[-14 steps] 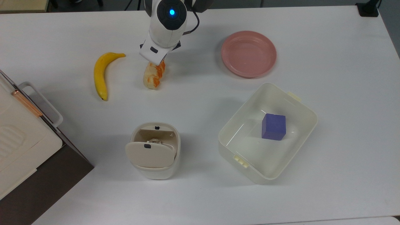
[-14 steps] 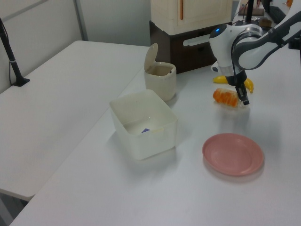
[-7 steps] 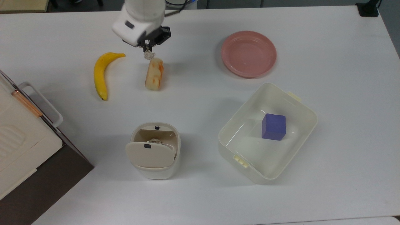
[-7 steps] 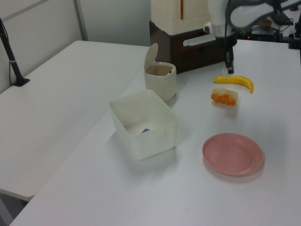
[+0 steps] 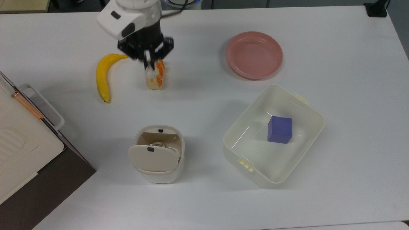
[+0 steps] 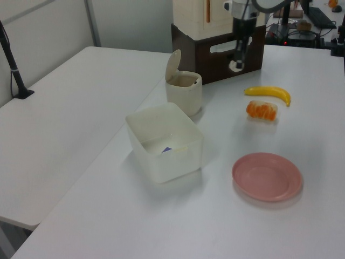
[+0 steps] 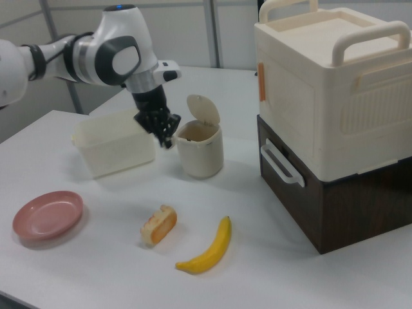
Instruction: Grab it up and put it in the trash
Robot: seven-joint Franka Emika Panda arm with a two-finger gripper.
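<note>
My gripper (image 5: pixel 149 65) hangs well above the table, shut on a small crumpled whitish wad (image 6: pixel 235 66). In the top view it overlaps the upper end of an orange-and-white food piece (image 5: pixel 155 79) that lies on the table below. The trash bin (image 5: pixel 158 153) is a small cream can with its flip lid standing open and some crumpled scraps inside. In the right view the gripper (image 7: pixel 166 139) is just to the left of the bin (image 7: pixel 200 149), at about the height of its rim. In the left view the wad hangs in front of the dark cabinet, to the right of the bin (image 6: pixel 184 90).
A banana (image 5: pixel 103 76) lies left of the food piece in the top view. A pink plate (image 5: pixel 254 54) sits at the back right. A cream container (image 5: pixel 243 127) holds a purple cube (image 5: pixel 280 129). A dark cabinet (image 7: pixel 322 199) carries a cream box (image 7: pixel 328 84).
The gripper has lifted off the table beside the food piece with the wad in its fingers, risen, and swung toward the bin. The food piece has shifted slightly.
</note>
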